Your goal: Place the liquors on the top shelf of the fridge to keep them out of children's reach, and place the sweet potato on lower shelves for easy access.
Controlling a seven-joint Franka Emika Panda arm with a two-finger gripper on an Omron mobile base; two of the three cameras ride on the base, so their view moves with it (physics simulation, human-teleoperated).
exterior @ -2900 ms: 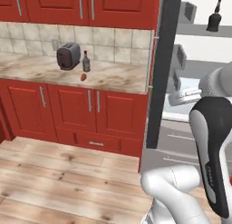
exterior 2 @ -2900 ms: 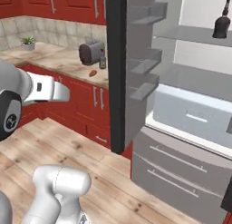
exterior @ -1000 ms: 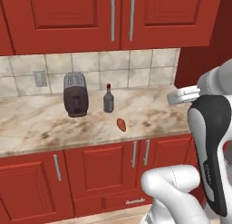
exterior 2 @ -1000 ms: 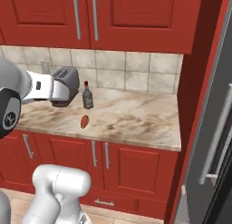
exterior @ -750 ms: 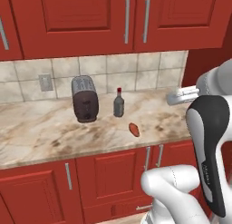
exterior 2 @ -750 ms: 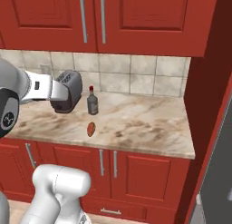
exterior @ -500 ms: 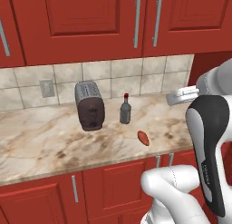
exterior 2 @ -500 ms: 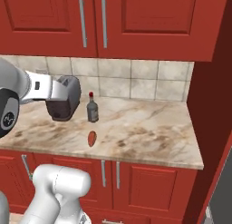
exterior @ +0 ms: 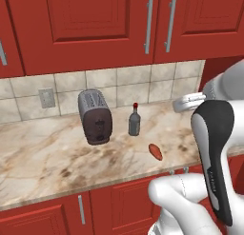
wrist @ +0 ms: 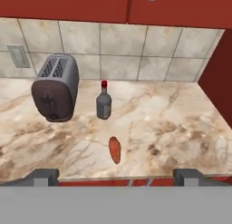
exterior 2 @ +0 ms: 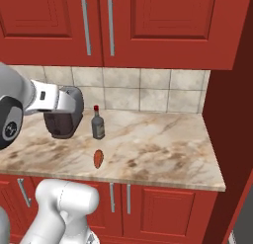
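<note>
One liquor bottle [wrist: 103, 103], slim grey glass with a red cap, stands upright on the marble counter [wrist: 172, 123]; it also appears as the bottle [exterior: 134, 123] and bottle [exterior 2: 98, 124] in the base views. In front of it lies the orange-red sweet potato [wrist: 115, 149], [exterior: 156, 151], [exterior 2: 99, 158]. My gripper [wrist: 118, 175] hovers before the counter's front edge, well short of both, open with nothing between its fingertips [wrist: 45, 175]. The fridge and its shelves are out of view.
A dark grey toaster [wrist: 55, 89] stands left of the bottle, near the tiled backsplash. Red wall cabinets [exterior: 95, 24] hang overhead and red base cabinets [exterior 2: 163, 208] sit below. A tall red side panel [exterior 2: 232, 100] closes the counter's right end.
The base has driven, so the whole scene shifted: the fridge left the views and the counter came nearer and more central. Bottle, sweet potato and toaster stayed put. The gripper stayed open.
</note>
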